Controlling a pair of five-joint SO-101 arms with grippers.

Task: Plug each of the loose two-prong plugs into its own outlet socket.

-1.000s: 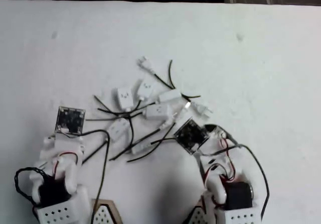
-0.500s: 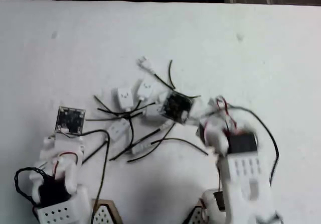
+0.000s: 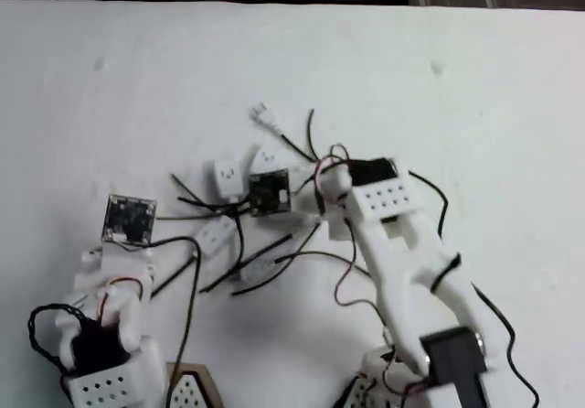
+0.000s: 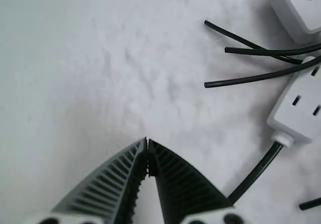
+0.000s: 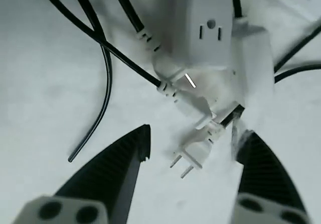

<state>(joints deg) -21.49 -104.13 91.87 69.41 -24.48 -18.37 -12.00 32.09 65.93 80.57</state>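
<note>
Right gripper (image 5: pixel 193 137) spread wide, straddling a plug (image 5: pixel 194 156). Left gripper (image 4: pixel 147 148) clenched, empty. In the high view, right arm (image 3: pixel 402 252) covers part of the cords (image 3: pixel 247 263).

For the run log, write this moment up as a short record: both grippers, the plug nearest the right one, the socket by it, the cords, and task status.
left gripper: shut, nothing held, over bare table
right gripper: open, one finger on each side of the two-prong plug
two-prong plug: loose, prongs bare, lying on the table
outlet socket: close to the plug, slots unfilled
black cords: strewn around the socket
status: this plug not yet inserted
</note>
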